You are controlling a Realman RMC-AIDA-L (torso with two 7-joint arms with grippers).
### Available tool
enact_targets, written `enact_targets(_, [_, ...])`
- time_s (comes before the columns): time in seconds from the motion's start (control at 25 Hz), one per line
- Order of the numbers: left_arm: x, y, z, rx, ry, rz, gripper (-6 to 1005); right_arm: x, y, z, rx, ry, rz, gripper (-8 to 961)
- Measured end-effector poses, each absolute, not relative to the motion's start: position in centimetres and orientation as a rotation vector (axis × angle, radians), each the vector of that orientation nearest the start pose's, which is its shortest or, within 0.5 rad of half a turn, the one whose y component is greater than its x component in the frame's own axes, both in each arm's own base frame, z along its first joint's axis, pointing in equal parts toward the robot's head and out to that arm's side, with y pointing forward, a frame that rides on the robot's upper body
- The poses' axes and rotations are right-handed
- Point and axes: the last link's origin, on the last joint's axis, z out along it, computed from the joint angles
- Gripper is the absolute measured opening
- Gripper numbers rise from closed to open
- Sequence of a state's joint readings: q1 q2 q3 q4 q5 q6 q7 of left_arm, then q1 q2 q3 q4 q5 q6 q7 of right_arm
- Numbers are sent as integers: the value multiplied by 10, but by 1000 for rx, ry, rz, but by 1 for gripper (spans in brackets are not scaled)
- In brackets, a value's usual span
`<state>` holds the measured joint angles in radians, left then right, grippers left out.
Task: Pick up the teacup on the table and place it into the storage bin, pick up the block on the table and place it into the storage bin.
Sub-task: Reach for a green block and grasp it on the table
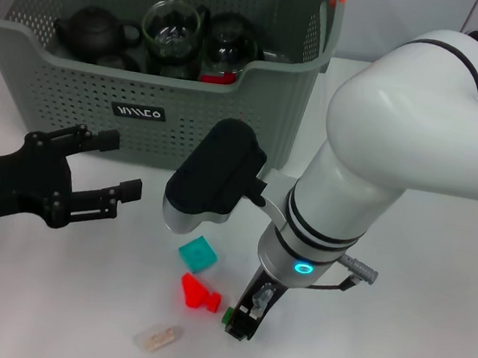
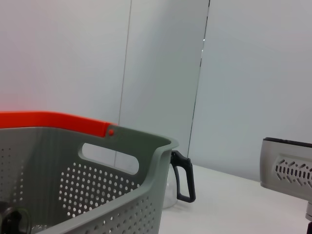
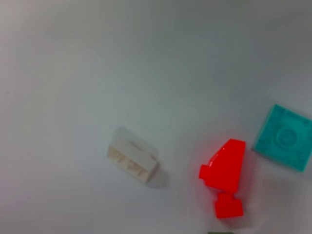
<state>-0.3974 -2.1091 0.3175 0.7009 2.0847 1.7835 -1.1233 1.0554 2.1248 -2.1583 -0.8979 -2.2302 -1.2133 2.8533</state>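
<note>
The red block [image 1: 199,294] (small, rigid, likely light) wants pinching across flat sides; the right gripper [image 1: 240,322] beside it, spread unreadable.

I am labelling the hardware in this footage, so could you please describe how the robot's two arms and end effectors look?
The left end effector and arm are all matte black, with angular linkage fingers. The right arm is glossy white with black rings, a glowing cyan ring light, a grey cable plug, and a dark end effector.

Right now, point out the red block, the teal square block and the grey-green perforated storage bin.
red block [image 1: 199,294]: head view, middle of its body.
teal square block [image 1: 197,253]: head view, its top face.
grey-green perforated storage bin [image 1: 74,98]: head view, its perforated front wall.
</note>
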Motion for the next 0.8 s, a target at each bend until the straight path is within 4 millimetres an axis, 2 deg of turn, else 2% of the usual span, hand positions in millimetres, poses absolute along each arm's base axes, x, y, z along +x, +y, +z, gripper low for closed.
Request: enact_targets(0.8, [-303,278,35,-2518,-479,-851,821,98,310,-160,-2881,509,-870,360])
